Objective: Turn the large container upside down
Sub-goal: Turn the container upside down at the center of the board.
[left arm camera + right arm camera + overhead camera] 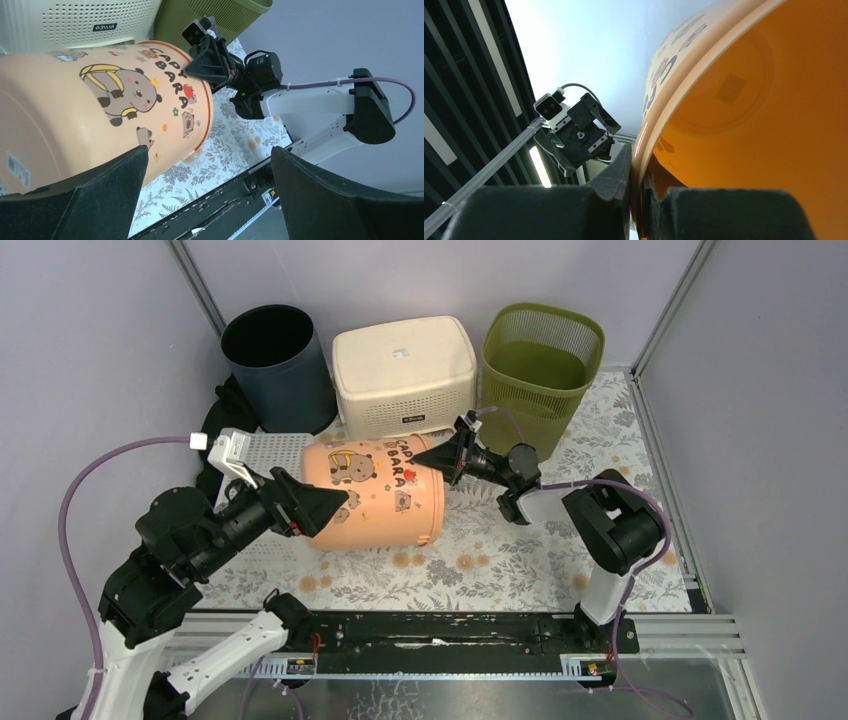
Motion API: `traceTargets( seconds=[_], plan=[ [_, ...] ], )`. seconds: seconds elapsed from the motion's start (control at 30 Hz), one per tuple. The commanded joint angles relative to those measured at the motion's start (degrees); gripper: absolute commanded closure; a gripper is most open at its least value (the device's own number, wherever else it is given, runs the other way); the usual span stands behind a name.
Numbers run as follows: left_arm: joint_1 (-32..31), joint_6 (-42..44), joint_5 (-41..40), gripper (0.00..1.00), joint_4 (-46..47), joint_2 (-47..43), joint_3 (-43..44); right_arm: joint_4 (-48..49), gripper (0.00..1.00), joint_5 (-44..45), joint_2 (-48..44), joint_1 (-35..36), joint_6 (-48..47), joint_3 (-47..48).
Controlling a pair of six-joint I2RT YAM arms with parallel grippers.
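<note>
Peach plastic capybara-print bucket [385,490]: lying sideways on floral cloth [500,560]. Right gripper [636,165] clamped on its rim. Left gripper [209,152] spread wide at its closed end.

The top view looks down from behind the arms [170,540]. Each wrist view looks out between its fingers [90,200], close to the peach bucket [380,495] all three share.

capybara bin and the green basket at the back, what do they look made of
The capybara bin looks like thin moulded plastic: a smooth peach wall with a faint sheen, printed cartoons, and light glowing through it from inside. The green basket also looks plastic, matt, with a moulded lattice of small holes around its wall.
</note>
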Motion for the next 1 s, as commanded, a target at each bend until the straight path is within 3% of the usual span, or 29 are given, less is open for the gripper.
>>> traceTargets(
  seconds=[0.0,0.97],
  plan=[
    [-0.1,0.6,-1.7,0.00,-0.2,-0.6,2.4,10.3,1.00,4.0,1.4,2.5,-0.4,4.8],
    [-0.1,1.1,-1.7,0.00,0.1,0.7,5.0,10.5,1.00,11.5,13.2,10.9,-1.2,18.5]
  ],
)
